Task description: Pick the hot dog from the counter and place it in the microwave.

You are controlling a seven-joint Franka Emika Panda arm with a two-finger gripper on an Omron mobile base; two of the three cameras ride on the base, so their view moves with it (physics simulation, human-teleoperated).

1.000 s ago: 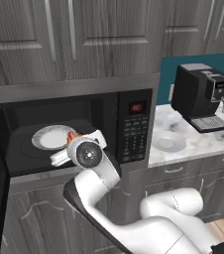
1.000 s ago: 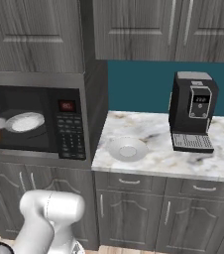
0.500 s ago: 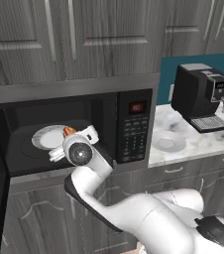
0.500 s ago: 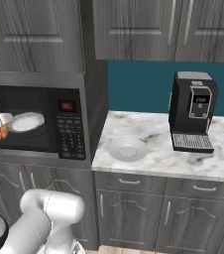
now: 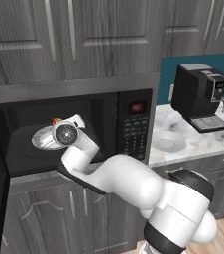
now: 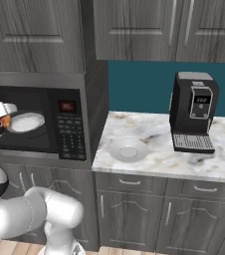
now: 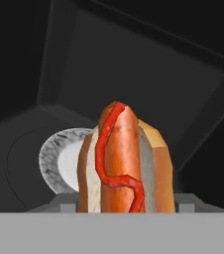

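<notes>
Grey wood-grain cabinets wrapped the whole kitchen, with the marble surface (image 6: 159,149) off to the arm's right carrying a white bowl (image 6: 128,149) and a black coffee machine (image 6: 193,111).

Nearest to the camera on the hand was the hot dog (image 7: 125,161) itself, sitting right in the gripper (image 5: 64,130) and sticking out ahead of it, sausage up, with a squiggle of red sauce along the top. The jaws were closed on the hot dog's near end; the fingertips themselves were hidden behind the bun, so I couldn't say exactly how they sat on it.

My read on handling: it looked light and soft. The bun would squash if squeezed hard, and the sausage could slide out of the bun if it tipped, so a gentle hold across the bun's sides around the middle seemed the safest place. Gripped at one end like this, the far end was unsupported, so I'd have kept it level.

Beyond it was the round white turntable plate (image 7: 59,166), just behind and to the left in the hand view. Past that were the dark walls of the microwave (image 5: 84,129), door open, hand already reaching into the cavity.
</notes>
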